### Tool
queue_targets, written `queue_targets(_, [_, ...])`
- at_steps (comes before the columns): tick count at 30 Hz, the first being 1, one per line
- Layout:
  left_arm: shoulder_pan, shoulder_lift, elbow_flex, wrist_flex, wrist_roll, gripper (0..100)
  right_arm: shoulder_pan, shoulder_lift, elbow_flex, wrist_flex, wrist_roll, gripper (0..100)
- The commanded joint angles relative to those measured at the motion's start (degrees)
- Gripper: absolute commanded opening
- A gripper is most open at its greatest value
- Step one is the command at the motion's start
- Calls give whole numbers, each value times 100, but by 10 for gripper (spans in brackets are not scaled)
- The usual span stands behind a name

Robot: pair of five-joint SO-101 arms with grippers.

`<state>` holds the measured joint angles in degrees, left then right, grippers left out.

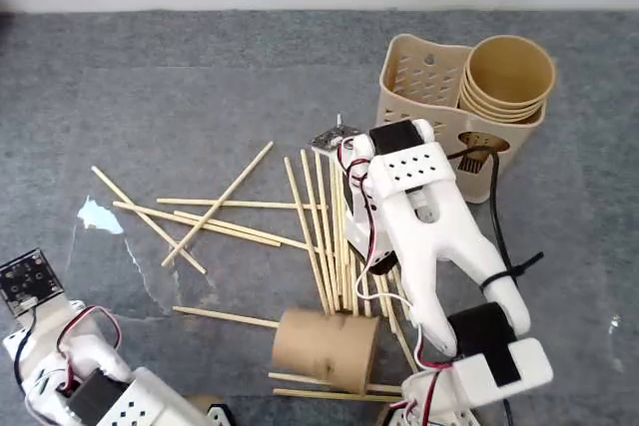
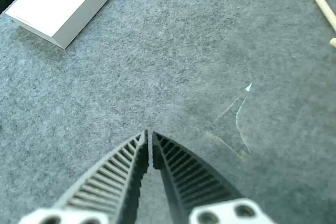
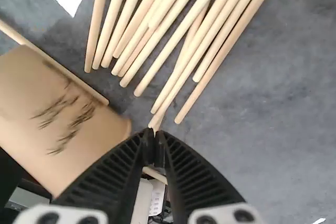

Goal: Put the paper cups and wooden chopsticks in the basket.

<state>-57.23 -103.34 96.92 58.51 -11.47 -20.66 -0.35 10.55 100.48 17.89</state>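
Where ribbed left fingers (image 2: 123,169) press together, empty | right fingers (image 3: 118,174) closed, empty | round wooden chopsticks (image 3: 178,35)

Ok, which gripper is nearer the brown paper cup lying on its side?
Right. The right gripper is just beside the brown paper cup, among the wooden chopsticks; the left gripper is off over the grey mat.

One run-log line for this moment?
left gripper: shut | right gripper: shut above chopsticks | one cup lying on table | cup stack in basket
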Motion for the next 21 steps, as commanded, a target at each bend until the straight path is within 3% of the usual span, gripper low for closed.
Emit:
queue_targets(1, [26, -97, -57, 9, -26, 13, 57, -699, 255, 251, 0, 8])
queue_targets(21, [35, -97, -57, 9, -9, 13, -321, -4760, 2505, 233, 44, 8])
